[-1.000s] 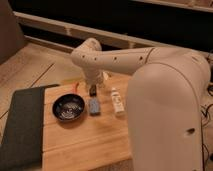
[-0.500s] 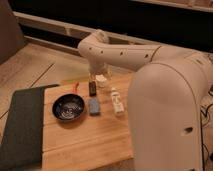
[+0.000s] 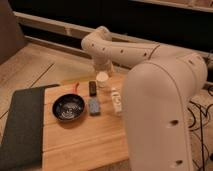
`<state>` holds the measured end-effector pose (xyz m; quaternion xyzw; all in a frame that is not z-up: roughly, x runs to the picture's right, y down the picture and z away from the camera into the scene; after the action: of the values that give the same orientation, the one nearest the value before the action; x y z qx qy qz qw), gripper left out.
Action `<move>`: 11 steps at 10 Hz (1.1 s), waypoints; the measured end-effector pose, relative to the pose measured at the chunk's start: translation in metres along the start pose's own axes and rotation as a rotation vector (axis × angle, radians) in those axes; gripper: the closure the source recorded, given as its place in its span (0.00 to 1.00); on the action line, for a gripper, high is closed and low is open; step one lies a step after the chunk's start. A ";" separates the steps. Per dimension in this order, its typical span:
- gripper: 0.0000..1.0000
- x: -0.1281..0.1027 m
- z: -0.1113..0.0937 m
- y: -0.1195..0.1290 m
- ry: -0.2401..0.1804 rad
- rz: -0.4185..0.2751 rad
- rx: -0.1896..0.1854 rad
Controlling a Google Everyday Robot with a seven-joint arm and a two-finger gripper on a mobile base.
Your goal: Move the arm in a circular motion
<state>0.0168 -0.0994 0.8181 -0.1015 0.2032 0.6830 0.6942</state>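
Your gripper (image 3: 103, 80) hangs over the far edge of the wooden table (image 3: 85, 147), near 1 small dark block (image 3: 92, 88); wide or narrow, can't tell. Arm (image 3: 131, 52) reaches in from the right, elbow bent downward. Dark bowl (image 3: 69, 108) sits front-left of the gripper

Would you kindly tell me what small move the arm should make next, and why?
Probably swing the arm sideways along a level arc. Its hand hangs over the far edge of the wooden table, near the black bowl and white bottle, so dropping risks a knock.
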 end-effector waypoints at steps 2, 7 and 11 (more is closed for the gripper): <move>0.35 -0.044 0.011 -0.008 -0.023 -0.023 0.037; 0.35 -0.074 0.040 0.098 -0.006 -0.258 -0.098; 0.35 -0.024 0.007 0.190 0.015 -0.467 -0.210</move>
<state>-0.1698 -0.1095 0.8609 -0.2224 0.1073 0.5208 0.8172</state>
